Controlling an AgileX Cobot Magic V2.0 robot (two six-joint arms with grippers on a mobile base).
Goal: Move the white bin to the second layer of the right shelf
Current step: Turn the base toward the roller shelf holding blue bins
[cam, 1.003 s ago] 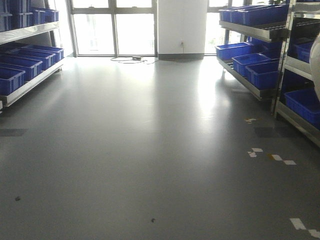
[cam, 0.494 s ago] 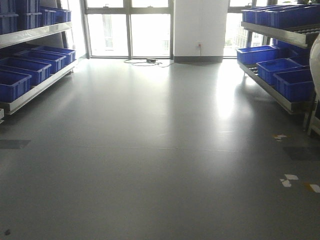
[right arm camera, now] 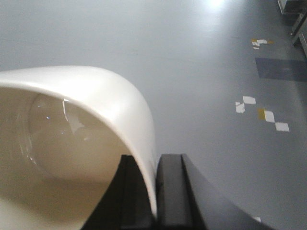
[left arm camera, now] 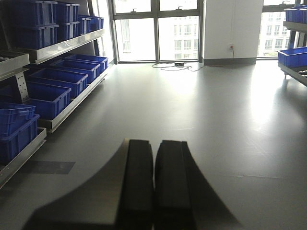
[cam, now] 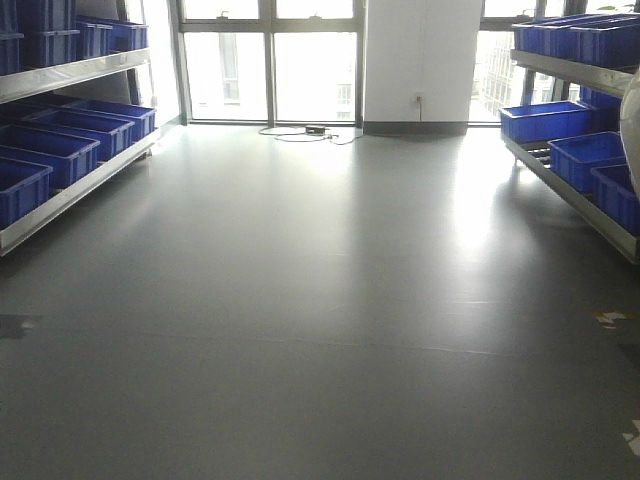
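Observation:
The white bin (right arm camera: 96,100) fills the left of the right wrist view, glossy cream inside, held above the grey floor. My right gripper (right arm camera: 156,158) is shut on the bin's wall, one finger inside and one outside. A sliver of the bin (cam: 633,130) shows at the right edge of the front view. My left gripper (left arm camera: 154,142) is shut and empty, pointing out over the floor. The right shelf rack (cam: 572,72) stands at the right edge of the front view, its steel tiers loaded with blue crates; I cannot tell which tier is the second layer.
A long steel rack with blue crates (cam: 60,150) runs along the left wall and shows in the left wrist view (left arm camera: 53,84). A white pillar (cam: 415,60) and windows stand at the back, with a cable (cam: 300,132) on the floor. Tape marks (right arm camera: 261,112) dot the floor.
In the front view the whole room has slid rightward: the right rack has moved toward the right edge, the pillar has shifted right, and the floor tape marks have nearly left the frame.

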